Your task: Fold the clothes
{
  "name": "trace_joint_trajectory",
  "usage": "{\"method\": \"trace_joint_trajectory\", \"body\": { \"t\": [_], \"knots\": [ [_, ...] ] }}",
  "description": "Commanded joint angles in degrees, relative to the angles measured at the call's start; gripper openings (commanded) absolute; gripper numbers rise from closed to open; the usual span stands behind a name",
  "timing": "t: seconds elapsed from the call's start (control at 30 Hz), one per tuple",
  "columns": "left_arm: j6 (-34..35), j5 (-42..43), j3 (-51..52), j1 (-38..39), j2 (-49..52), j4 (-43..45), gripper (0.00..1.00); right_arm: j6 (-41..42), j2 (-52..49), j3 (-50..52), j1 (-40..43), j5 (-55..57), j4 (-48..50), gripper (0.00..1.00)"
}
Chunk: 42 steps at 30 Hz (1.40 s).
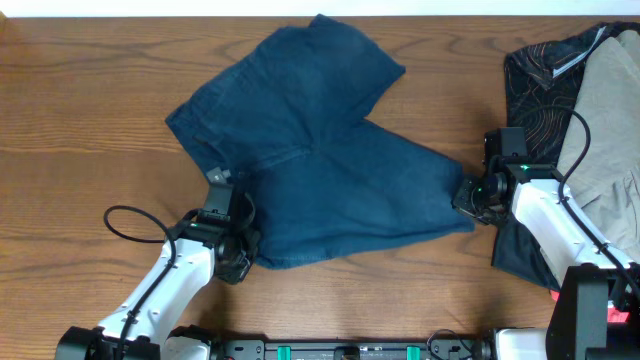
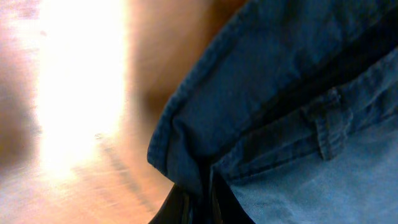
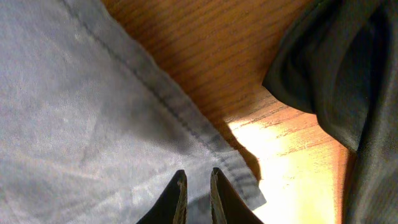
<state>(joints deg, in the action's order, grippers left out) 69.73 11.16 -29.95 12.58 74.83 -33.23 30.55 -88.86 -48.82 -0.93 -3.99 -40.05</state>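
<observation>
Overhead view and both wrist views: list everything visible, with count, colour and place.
shorts: one, dark navy blue, spread at the table's centre
black patterned garment: one, black, right edge, partly under the right arm
grey garment: one, grey-beige, lying on the black one at the right edge
table: one, brown wood
left gripper: one, black, clamped on the shorts' waistband corner
right gripper: one, black, fingers nearly together on a leg hem

On the wooden table [image 1: 80, 120], a black patterned garment [image 1: 535, 75] and a beige garment [image 1: 605, 110] lie heaped right of the right gripper [image 1: 466, 196], the former near its fingertips.
</observation>
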Motion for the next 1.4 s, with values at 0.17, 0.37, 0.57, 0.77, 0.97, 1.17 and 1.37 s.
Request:
{"method": "trace_joint_trajectory", "body": {
  "t": [0.17, 0.37, 0.57, 0.77, 0.97, 1.17, 1.37],
  "knots": [
    [-8.04, -2.23, 1.97, -0.02, 1.05, -5.73, 0.06, -0.02, 0.68, -0.87, -0.63, -0.55, -4.42, 0.39],
    [-8.22, -2.23, 1.97, -0.02, 1.03, -5.53, 0.06, 2.6, 0.68, -0.17, -0.63, -0.9, -7.41, 0.4],
    [-8.22, -2.21, 1.97, -0.02, 1.05, -5.53, 0.06, 7.21, 0.68, 3.67, -1.46, -1.97, -4.79, 0.41],
    [-8.22, -2.21, 1.97, 0.0, 1.03, -5.55, 0.06, 10.43, 0.68, 9.01, -2.51, -6.82, 3.61, 0.45],
    [-8.22, -2.19, 1.97, -0.02, 1.03, -5.55, 0.07, 14.25, 0.68, 11.96, -2.51, -5.66, 6.43, 0.35],
    [-8.22, -2.19, 1.97, -0.02, 1.03, -5.55, 0.06, 14.21, 0.68, 12.24, -2.51, -5.03, 5.29, 0.1],
    [-9.07, -2.16, 1.7, -0.02, 0.9, -5.62, 0.06, 14.16, 0.76, 11.98, -1.99, -3.54, 5.16, 0.01]
  ]
}}
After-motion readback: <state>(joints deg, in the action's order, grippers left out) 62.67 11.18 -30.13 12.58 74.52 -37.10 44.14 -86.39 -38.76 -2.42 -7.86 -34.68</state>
